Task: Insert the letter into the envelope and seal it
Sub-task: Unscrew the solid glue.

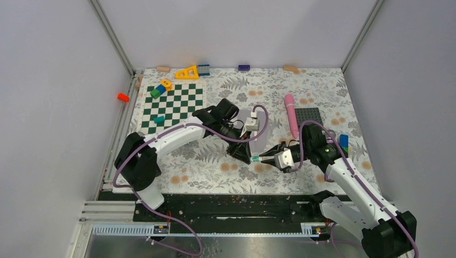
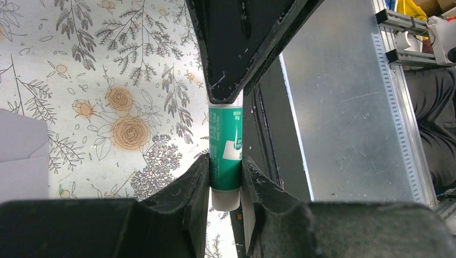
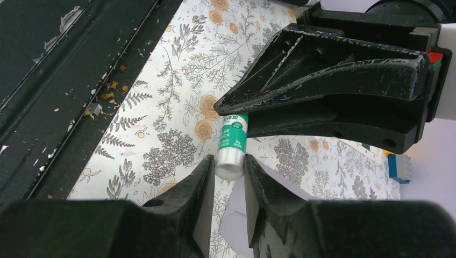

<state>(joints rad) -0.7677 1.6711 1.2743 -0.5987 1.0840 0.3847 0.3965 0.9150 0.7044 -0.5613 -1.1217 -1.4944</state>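
From above, we see the left gripper (image 1: 248,156) and the right gripper (image 1: 264,160) meeting over a green glue stick (image 1: 256,159). The envelope (image 1: 261,141) lies flat just beyond them, partly under the left wrist.

At the left wrist, narrow jaws clamp the stick (image 2: 226,145), with the envelope (image 2: 19,156) at the left edge.

At the right wrist, nearly closed jaws pinch its white end (image 3: 230,166).

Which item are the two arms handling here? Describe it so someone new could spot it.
On the floral tablecloth, look near the front centre, where the left gripper and right gripper meet tip to tip. Between them is the glue stick, a short green tube with white ends. It is far smaller than the long pink tube behind it and the only thing flanked by both grippers.
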